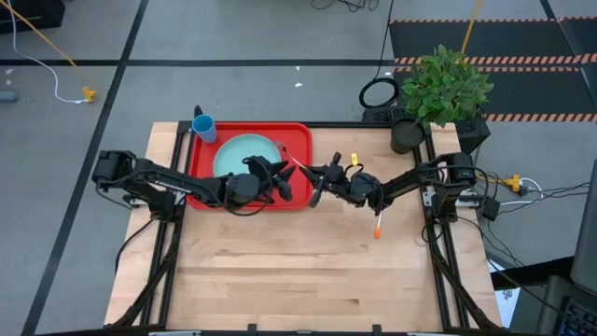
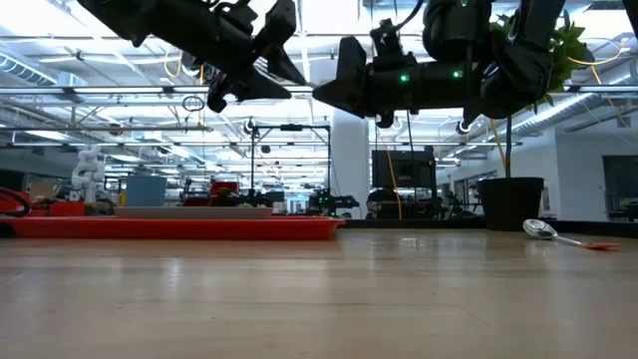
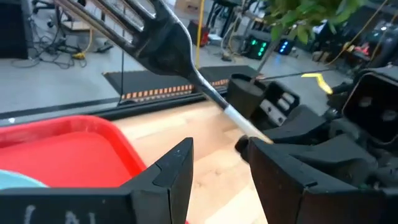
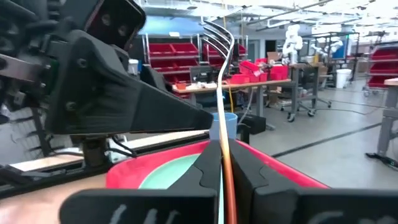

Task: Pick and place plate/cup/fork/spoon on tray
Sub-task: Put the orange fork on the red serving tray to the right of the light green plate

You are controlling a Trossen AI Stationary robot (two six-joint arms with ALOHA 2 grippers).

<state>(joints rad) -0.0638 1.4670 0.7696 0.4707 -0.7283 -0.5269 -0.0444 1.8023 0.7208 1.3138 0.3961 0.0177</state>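
Your right gripper [image 4: 221, 180] holds the fork [image 4: 219, 74] by its handle; it is thin, stiff, slippery. The left gripper [image 3: 214, 168] is open at center.

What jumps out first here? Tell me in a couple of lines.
The two claws meeting in mid-air at the red tray's right edge: the right claw is shut on the fork, tines up, and the open left claw faces it. Behind them the plate lies in the tray, the cup stands at its far left corner, and the spoon lies on the table to the right.
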